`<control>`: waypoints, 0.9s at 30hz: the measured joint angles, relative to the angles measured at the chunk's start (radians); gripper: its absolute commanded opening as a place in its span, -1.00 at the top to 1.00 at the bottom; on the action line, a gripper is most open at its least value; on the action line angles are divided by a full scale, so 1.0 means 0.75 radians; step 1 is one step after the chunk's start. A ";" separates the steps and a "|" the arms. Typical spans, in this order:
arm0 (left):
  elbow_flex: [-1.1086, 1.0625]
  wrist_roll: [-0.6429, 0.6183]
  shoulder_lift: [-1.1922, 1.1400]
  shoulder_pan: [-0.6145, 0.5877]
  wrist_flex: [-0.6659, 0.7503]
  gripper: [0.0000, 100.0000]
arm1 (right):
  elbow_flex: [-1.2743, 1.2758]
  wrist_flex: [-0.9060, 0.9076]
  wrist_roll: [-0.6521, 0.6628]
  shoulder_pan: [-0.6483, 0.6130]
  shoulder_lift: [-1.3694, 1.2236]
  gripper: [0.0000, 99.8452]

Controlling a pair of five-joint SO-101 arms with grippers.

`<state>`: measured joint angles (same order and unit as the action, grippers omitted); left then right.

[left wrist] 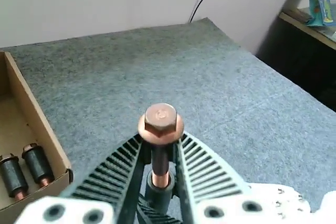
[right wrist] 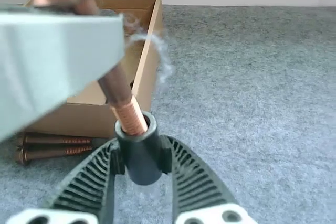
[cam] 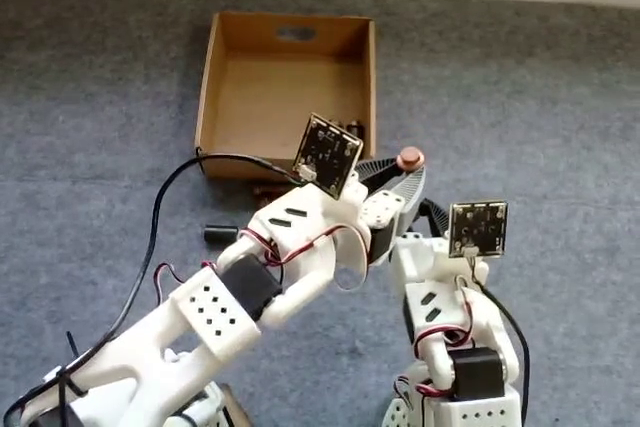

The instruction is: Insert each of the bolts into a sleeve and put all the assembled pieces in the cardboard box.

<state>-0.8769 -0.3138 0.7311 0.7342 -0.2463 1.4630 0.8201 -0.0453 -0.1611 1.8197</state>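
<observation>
Two arms (cam: 250, 287) stood side by side at the near edge of a grey-carpeted table (cam: 560, 97). Contents as seen:

1. Left gripper (left wrist: 160, 148): jaws pinched on the shank of a copper-coloured bolt (left wrist: 160, 121), just under its hexagonal head. The bolt was held above the table, off the near right corner of the box, head uppermost and leaning.

2. Right gripper (right wrist: 140, 156): jaws clamped on either side of a black sleeve (right wrist: 139, 153), its open mouth turned upward. The threaded tip of the held bolt sat inside that mouth, with most of the shank outside it.

3. One cardboard box (cam: 212, 97), open-topped, near the far edge of the table and about midway along it.

4. Two assembled pieces (left wrist: 37, 163), each a black sleeve with a copper end showing. They lay side by side on the box floor in its near right corner.

5. Two spare bolts (right wrist: 58, 140), lying side by side on the table just outside the near wall of the box and parallel to it.

6. One loose sleeve (cam: 222, 234), black, lying on its side on the table. It was near the near left corner of the box but apart from it, close by the left arm.
</observation>
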 measured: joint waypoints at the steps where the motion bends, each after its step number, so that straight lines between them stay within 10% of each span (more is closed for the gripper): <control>1: 0.020 0.000 0.002 0.000 -0.018 0.98 | -0.020 0.000 0.000 0.000 -0.002 0.99; 14: 0.577 -0.006 -0.245 0.000 -0.583 0.98 | -0.096 0.002 0.000 0.000 -0.002 0.99; 27: 0.606 0.000 -0.311 0.023 -0.640 0.83 | -0.106 0.002 0.000 0.000 0.000 0.99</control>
<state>-0.4227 -0.3138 0.4979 0.7511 -0.7265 1.3832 0.8216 -0.0453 -0.1611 1.8197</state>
